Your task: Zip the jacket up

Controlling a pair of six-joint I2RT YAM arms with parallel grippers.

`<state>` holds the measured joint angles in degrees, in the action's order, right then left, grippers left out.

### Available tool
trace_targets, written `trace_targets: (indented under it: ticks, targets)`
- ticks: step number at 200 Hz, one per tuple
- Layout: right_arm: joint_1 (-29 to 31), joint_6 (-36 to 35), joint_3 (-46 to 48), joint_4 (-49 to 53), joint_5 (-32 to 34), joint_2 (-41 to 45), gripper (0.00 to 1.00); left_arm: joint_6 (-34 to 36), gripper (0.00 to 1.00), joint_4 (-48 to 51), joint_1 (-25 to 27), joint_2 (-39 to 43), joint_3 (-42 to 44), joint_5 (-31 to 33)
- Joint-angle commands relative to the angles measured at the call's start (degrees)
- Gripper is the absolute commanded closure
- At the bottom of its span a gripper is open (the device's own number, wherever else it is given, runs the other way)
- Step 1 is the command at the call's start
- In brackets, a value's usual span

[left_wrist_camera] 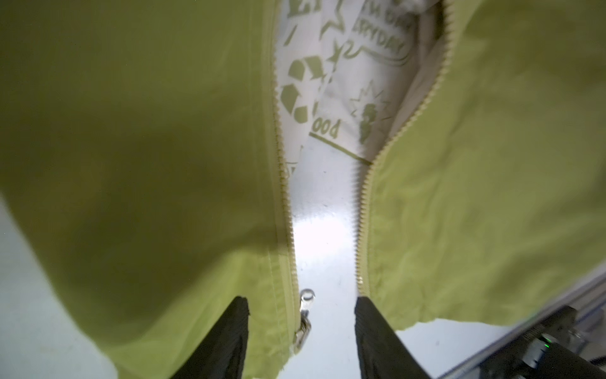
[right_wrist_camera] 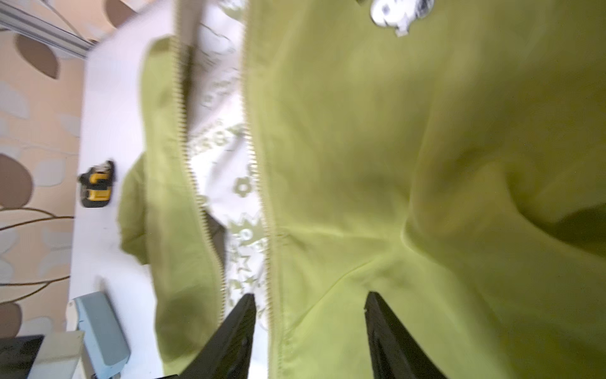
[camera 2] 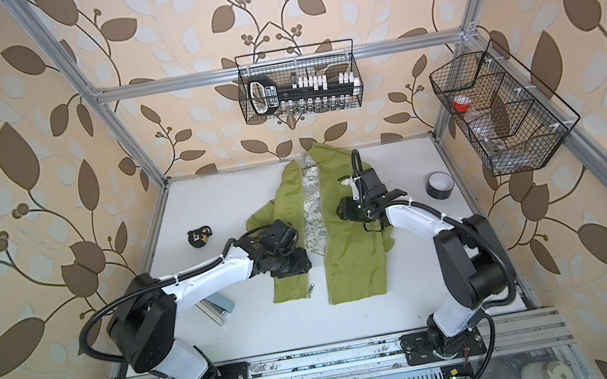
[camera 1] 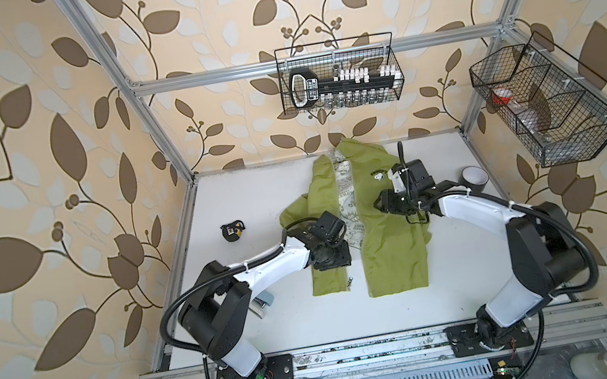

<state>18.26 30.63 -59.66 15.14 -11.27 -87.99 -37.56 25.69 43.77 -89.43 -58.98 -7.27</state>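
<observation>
Taking the table [camera 1: 317,323] as a clock face with six at the arm bases, we found a broad bare strip at six, between the rail [camera 1: 364,350] and the hem of the jacket [camera 1: 390,259]. The jacket lay flat at the centre, unzipped. Its two front panels were apart, with bare table between the toothed edges near the hem and pale printed lining [left_wrist_camera: 344,98] farther up. The zipper pull [left_wrist_camera: 305,315] sat at the hem end of the left panel's edge.

The left gripper [left_wrist_camera: 301,300] hung over that gap, released. One finger was above the left panel and the other just beside the right panel's edge, with the left panel's toothed edge, the pull and table between them. At seven a blue-grey stapler [camera 1: 265,302] lay partly under the left arm [camera 1: 273,265]. At nine a black-and-yellow tape measure [camera 1: 233,230] stood well apart from the sleeve, with free table around it.

Farther on, the right gripper [right_wrist_camera: 310,295] hovered over the right panel's zipper edge, jaws spread, and we saw no fabric pinched. At two a black roll [camera 1: 474,177] sat near the right frame. At twelve the hood [camera 1: 357,147] reached the table's far edge.
</observation>
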Motion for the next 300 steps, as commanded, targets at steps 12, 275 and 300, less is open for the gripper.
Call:
trace_targets:
  ticks: [12,275,300]
  targets:
    - [5.95,-1.0,4.77,3.85,3.09,7.73,0.39,-1.42,0.56,2.41,-0.53,9.37,3.84,-0.12]
    - [25.5,16.13,13.24,-26.46,-7.14,-11.82,0.81,-11.23,0.86,-7.78,-0.46,11.01,23.0,1.54]
    - [25.85,15.68,12.62,-24.34,-7.02,-9.1,0.9,-11.13,0.85,-7.41,-0.68,12.68,22.84,2.41]
